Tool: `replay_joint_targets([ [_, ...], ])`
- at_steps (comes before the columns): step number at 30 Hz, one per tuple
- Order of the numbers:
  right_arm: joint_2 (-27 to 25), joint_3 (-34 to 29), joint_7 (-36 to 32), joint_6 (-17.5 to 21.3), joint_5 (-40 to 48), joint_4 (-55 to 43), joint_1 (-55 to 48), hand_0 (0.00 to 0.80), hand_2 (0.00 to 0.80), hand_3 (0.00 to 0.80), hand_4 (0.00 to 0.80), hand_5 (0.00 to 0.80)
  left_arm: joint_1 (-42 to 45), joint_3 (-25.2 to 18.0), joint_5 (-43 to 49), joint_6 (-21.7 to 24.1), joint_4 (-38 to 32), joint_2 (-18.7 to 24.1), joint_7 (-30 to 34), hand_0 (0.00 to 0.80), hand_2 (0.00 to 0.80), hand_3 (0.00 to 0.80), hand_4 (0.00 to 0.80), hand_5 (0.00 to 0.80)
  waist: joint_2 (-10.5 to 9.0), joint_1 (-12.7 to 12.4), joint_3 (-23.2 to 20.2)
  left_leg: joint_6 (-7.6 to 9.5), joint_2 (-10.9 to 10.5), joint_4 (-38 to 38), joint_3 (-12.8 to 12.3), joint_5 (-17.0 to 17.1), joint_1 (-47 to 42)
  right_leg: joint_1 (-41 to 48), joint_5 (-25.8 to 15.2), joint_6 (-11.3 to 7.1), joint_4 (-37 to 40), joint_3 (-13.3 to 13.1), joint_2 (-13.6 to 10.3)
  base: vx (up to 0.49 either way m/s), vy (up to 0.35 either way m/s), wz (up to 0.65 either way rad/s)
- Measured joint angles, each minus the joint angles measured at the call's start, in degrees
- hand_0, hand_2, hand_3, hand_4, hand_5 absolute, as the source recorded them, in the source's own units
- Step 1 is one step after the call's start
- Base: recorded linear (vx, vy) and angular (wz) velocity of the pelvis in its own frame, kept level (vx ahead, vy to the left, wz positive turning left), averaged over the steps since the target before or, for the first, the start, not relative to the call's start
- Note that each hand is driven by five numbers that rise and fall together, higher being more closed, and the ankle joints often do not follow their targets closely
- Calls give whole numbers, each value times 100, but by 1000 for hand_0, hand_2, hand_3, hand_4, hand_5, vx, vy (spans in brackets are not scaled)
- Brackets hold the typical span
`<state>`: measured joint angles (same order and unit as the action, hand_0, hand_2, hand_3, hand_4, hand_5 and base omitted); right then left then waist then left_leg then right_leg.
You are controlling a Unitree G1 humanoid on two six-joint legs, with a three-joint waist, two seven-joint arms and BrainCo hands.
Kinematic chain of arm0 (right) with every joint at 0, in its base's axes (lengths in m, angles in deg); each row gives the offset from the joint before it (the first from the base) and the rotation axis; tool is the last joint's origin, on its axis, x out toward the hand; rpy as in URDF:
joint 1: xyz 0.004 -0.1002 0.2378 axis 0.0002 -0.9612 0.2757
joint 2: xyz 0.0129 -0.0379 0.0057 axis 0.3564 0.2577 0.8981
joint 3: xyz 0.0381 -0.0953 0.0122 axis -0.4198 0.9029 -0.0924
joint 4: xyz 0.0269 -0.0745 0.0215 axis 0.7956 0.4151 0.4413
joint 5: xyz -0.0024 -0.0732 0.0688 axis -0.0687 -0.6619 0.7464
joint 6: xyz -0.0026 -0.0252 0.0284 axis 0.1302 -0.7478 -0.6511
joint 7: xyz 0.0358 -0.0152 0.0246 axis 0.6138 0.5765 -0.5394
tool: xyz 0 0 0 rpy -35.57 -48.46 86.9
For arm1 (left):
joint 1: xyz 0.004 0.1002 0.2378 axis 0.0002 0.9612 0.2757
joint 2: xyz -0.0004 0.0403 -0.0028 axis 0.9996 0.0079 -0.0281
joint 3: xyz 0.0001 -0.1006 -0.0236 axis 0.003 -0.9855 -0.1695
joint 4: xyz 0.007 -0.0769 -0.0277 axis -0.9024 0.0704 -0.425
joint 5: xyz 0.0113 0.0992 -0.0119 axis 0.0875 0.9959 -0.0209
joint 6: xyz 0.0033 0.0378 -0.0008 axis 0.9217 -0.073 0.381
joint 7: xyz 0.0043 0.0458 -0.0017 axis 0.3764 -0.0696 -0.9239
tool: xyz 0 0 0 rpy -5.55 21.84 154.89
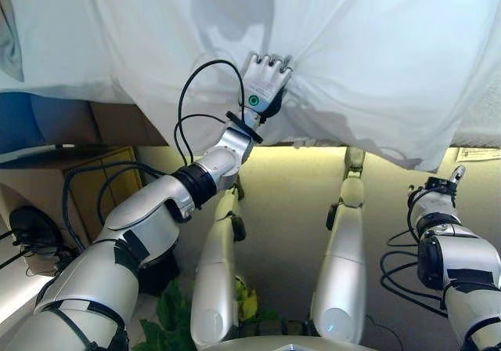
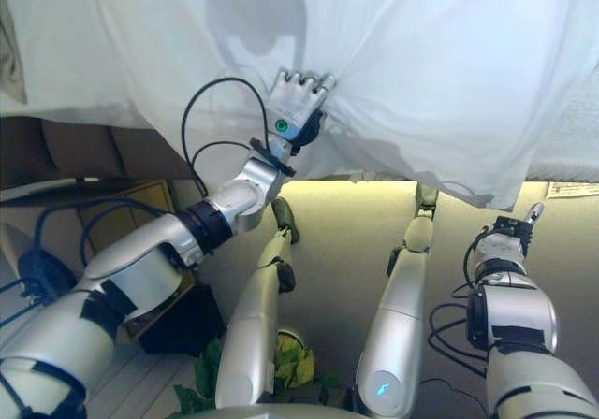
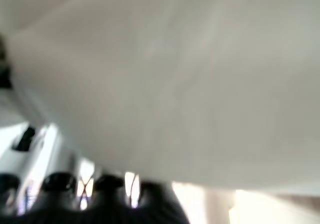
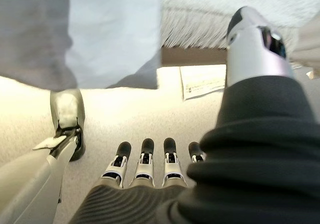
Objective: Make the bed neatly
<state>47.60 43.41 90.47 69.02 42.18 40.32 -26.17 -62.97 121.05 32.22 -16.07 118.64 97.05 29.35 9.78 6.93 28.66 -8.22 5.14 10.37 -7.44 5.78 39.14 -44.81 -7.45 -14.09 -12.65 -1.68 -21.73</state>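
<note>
A white sheet (image 1: pixel 376 61) covers the bed and hangs over its near edge in loose folds. My left hand (image 1: pixel 264 78) is raised against the sheet's middle, fingers curled into the cloth, and creases fan out from it to both sides. In the left wrist view the sheet (image 3: pixel 175 84) fills almost everything past the fingertips (image 3: pixel 59 183). My right hand (image 1: pixel 440 188) hangs low at the right, below the sheet's hem and apart from it. Its fingers (image 4: pixel 144 156) are straight and hold nothing.
At the right, the textured mattress edge (image 4: pixel 210 19) shows under the sheet, with a paper sheet (image 4: pixel 202 81) on the floor below it. Brown furniture (image 1: pixel 109 179) stands at the left. Green leaves (image 1: pixel 168 312) lie low near the front.
</note>
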Motion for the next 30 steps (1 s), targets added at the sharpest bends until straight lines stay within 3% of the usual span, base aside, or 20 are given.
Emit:
replay_joint_targets([
  [9, -48, -2, -14, 0, -25, 42, -197, 0, 0, 0, 0, 0, 126, 233, 1200, 184, 514, 307, 236, 800, 800, 800, 800, 800, -8, 96, 0, 11, 156, -104, 54, -10, -657, 768, -32, 79, 160, 173, 139, 13, 11, -2],
  [13, -220, -11, 188, -98, -117, 54, -67, 0, 0, 0, 0, 0, 132, 402, 835, 435, 809, 555, 175, 800, 800, 800, 800, 800, -5, 200, 1, -19, 148, -128, 12, 9, -816, 960, -90, 59, 299, 180, 133, -2, 77, -5],
  [16, -305, -13, 270, -127, -240, 71, -29, 0, 0, 0, 0, 0, 168, 390, 253, 679, 898, 564, 41, 800, 800, 800, 800, 800, 2, 190, 3, -20, 147, -153, -3, 10, -866, 996, -86, 60, 300, 181, 131, -2, 35, -1],
  [21, -196, -13, 271, -125, -225, 72, -38, 0, 0, 0, 0, 0, 336, 273, 178, 832, 948, 422, -163, 800, 800, 800, 800, 800, 45, 129, 12, -19, 150, -158, 23, 12, -938, 1097, -69, 57, 301, 221, 130, -46, -109, 2],
  [30, -25, -46, 16, -113, 270, 149, -611, 0, 0, 0, 0, 0, 530, 115, 194, 1013, 749, 332, -128, 800, 800, 800, 800, 800, 39, -22, 9, -45, 271, -208, 305, 23, -1395, 1951, -2, 92, 498, 707, 210, 7, -149, 15],
])
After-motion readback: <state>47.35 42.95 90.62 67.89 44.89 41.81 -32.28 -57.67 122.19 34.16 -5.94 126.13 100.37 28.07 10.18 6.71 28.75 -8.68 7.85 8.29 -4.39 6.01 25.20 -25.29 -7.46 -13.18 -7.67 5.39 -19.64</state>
